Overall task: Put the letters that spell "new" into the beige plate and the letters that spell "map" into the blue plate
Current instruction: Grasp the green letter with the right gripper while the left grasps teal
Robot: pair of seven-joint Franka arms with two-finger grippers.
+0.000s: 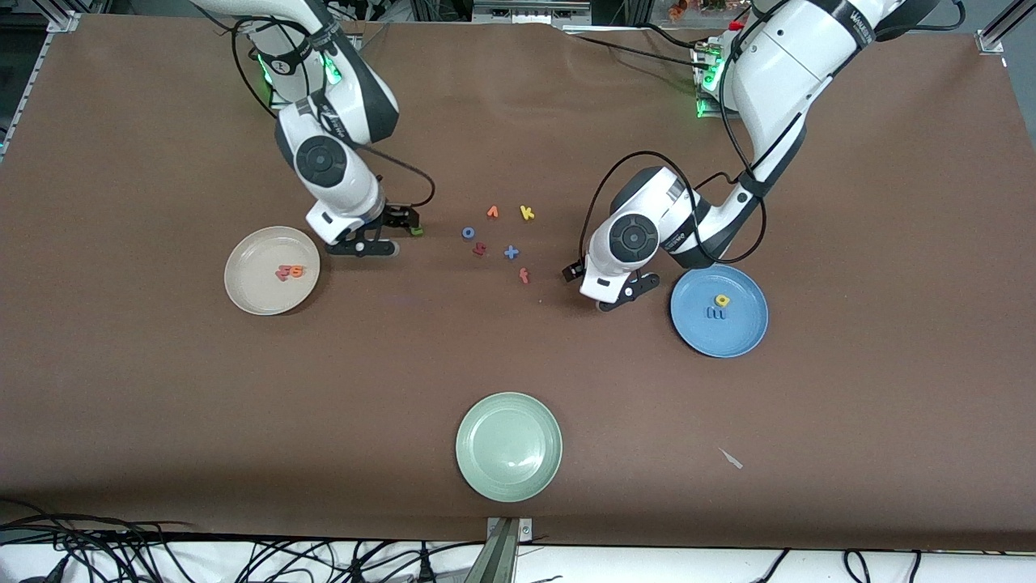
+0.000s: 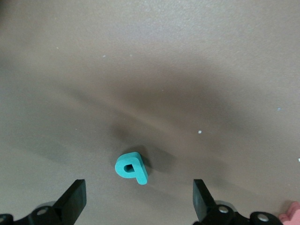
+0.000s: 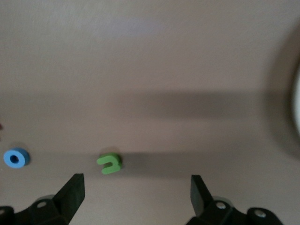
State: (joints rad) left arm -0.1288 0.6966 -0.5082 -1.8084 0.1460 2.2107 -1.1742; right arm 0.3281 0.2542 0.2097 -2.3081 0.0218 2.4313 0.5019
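Note:
The beige plate (image 1: 243,283) holds the salmon-red w (image 1: 282,274) and the orange e (image 1: 296,271). In the blue plate (image 1: 740,336) lie the yellow a (image 1: 722,300) and the blue m (image 1: 715,312). The green n (image 1: 416,231) (image 3: 109,162) lies on the table just past the tips of my open right gripper (image 1: 371,248) (image 3: 136,192), not between them. My left gripper (image 1: 619,298) (image 2: 139,197) hangs open, low over the table beside the blue plate. The teal p (image 2: 131,168) lies flat just ahead of its fingertips; the left hand hides it in the front view.
Loose letters lie between the arms: blue o (image 1: 468,232), orange v (image 1: 492,212), yellow k (image 1: 527,213), a dark red letter (image 1: 480,249), blue x (image 1: 511,253), red f (image 1: 524,276). A pale green plate (image 1: 508,446) sits nearer the front camera.

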